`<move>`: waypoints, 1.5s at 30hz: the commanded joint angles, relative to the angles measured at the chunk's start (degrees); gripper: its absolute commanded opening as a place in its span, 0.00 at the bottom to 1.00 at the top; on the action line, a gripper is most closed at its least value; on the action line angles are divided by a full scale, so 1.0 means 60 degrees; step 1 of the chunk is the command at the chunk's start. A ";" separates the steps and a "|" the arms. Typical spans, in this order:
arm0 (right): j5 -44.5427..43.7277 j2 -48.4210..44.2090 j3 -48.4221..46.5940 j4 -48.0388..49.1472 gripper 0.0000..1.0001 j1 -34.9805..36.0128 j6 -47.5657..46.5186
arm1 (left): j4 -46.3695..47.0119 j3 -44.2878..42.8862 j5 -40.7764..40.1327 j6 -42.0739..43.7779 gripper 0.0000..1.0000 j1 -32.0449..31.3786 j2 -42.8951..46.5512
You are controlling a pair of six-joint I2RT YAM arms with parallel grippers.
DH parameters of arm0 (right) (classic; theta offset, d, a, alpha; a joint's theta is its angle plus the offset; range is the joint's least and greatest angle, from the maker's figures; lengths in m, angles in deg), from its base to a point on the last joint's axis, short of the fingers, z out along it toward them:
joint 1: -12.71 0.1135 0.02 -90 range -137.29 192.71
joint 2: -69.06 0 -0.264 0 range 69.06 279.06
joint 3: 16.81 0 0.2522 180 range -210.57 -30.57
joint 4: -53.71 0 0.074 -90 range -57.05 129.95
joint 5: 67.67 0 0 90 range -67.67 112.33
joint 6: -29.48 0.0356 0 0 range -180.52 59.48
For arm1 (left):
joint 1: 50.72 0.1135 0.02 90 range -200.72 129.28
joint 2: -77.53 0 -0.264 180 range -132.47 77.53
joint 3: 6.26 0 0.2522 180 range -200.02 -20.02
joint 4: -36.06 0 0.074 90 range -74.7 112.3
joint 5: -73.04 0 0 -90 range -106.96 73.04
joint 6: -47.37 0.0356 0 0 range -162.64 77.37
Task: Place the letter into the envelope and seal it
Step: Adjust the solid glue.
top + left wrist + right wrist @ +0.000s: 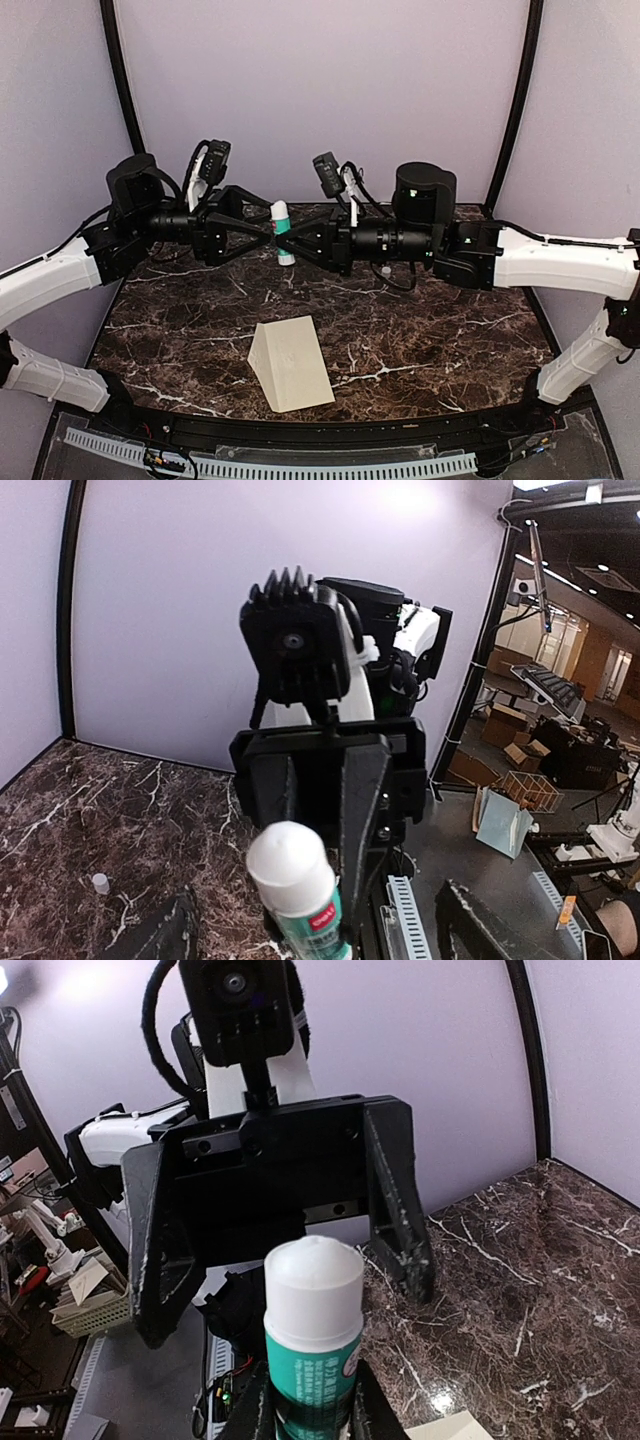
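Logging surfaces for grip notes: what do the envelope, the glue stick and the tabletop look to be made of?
Envelope: matte cream paper, judging by its crisp folded edge. Glue stick: smooth plastic tube, white top, glossy green printed label. Tabletop: dark polished marble or a marble-look laminate, with white veins and light reflections.
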 commanded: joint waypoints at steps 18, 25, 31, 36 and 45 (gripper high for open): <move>-0.0779 0.0554 -0.1056 -0.0922 0.09 0.0393 -0.0637 | 0.0807 0.0142 0.0309 -0.0939 0.44 0.0105 -0.0453; -0.0916 0.0517 -0.1081 -0.0974 0.08 0.0393 -0.0651 | 0.0823 0.0132 0.0319 -0.1002 0.42 0.0104 -0.0535; -0.0972 0.0512 -0.1085 -0.1020 0.08 0.0401 -0.0662 | 0.0803 0.0135 0.0235 -0.1023 0.26 0.0104 -0.0523; -0.1147 0.0337 -0.0852 -0.0700 0.22 0.0400 -0.0586 | 0.1334 0.0333 -0.0259 -0.1564 0.16 0.0111 -0.0317; -0.1443 -0.0743 0.1011 0.2969 0.60 0.0359 0.0976 | 0.3635 0.0850 -0.3250 -0.3806 0.03 0.0051 0.0371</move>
